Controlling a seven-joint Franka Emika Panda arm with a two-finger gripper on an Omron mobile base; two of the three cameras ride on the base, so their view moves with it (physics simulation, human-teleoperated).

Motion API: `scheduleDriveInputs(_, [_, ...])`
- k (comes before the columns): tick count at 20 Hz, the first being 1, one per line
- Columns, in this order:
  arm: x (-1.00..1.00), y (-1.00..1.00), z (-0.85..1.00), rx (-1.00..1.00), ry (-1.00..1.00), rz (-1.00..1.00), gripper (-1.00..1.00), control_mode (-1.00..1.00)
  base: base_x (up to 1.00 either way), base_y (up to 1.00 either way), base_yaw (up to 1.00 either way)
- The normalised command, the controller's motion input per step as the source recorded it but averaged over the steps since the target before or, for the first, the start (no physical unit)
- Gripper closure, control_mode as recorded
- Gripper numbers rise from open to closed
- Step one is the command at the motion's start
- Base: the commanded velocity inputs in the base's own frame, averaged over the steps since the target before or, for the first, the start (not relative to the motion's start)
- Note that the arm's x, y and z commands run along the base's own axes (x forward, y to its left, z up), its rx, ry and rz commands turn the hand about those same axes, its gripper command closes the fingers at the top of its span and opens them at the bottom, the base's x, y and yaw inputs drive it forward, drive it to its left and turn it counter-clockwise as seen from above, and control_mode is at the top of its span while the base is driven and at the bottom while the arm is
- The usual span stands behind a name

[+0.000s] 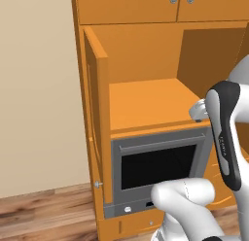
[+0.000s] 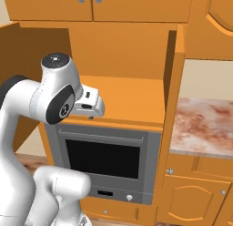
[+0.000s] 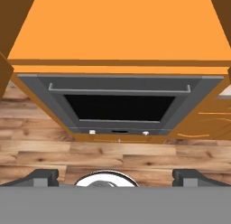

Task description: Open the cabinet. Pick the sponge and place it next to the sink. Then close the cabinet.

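The cabinet (image 1: pixel 146 101) stands with both tall doors swung open: the left door (image 1: pixel 99 113) shows edge-on, and so does the right door (image 2: pixel 175 97). Its orange shelf (image 2: pixel 127 100) is bare where I can see it, and the same holds in the hand view (image 3: pixel 117 29). My gripper (image 2: pixel 90 112) hangs at the front edge of the shelf and points downward. It is open, with the two fingertips (image 3: pixel 43 175) far apart and nothing between them (image 3: pixel 116 177). The sponge and the sink are out of view.
A grey oven (image 2: pixel 109 156) with a dark window sits directly under the shelf. Shorter orange doors (image 2: pixel 91 6) close the space above. A reddish marble counter (image 2: pixel 205 125) runs to the right over low cupboards. Wooden floor (image 3: pixel 113 151) lies below.
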Motion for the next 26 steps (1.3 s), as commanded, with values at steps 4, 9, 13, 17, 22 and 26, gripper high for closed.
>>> scheduleDriveInputs(4, [0.00, 0.00, 0.00, 0.00, 0.00, 0.00, -1.00, -1.00, 0.00, 0.00, 0.00])
scheduleDriveInputs(9, [0.00, 0.00, 0.00, 0.00, 0.00, 0.00, -1.00, -1.00, 0.00, 0.00, 0.00])
scheduleDriveInputs(13, [0.00, 0.00, 0.00, 0.00, 0.00, 0.00, -1.00, -1.00, 0.00, 0.00, 0.00])
scheduleDriveInputs(17, [-0.42, 0.00, 0.01, 0.01, -0.06, 0.01, -1.00, -1.00, 0.00, 0.00, 0.00])
scheduleDriveInputs(22, [-0.53, 0.00, 0.05, 0.05, -0.16, 0.03, -1.00, -1.00, 0.00, 0.00, 0.00])
scheduleDriveInputs(26, [-0.76, -0.02, 0.09, 0.03, -0.16, 0.00, -1.00, -1.00, 0.00, 0.00, 0.00])
